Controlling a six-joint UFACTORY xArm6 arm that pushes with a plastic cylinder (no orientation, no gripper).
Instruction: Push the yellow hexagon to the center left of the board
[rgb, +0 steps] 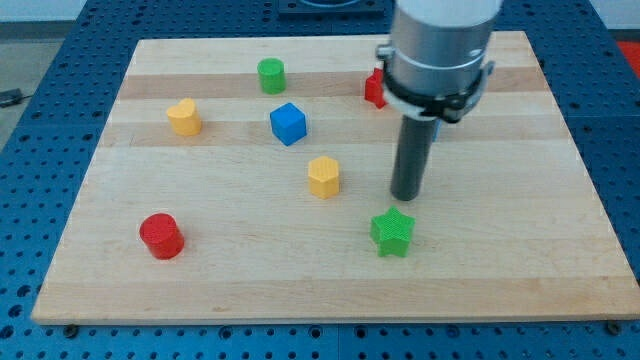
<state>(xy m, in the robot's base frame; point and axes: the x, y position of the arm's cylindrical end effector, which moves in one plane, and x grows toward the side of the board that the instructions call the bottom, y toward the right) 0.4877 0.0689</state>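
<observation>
Yellow hexagon (324, 176) sits near the middle of the wooden board (520, 270), upright and touching nothing. My tip (405, 197) rests on the board to the hexagon's right, apart from it, just above the green star (393, 232); it is a bare rod and holds nothing. A blue cube (288, 123) lies up-left of the hexagon, a green cylinder (271, 75) higher still. Another yellow block (185, 117) stands at upper left, a red cylinder (161, 236) at lower left. A red block (374, 89) is partly hidden behind the arm.
</observation>
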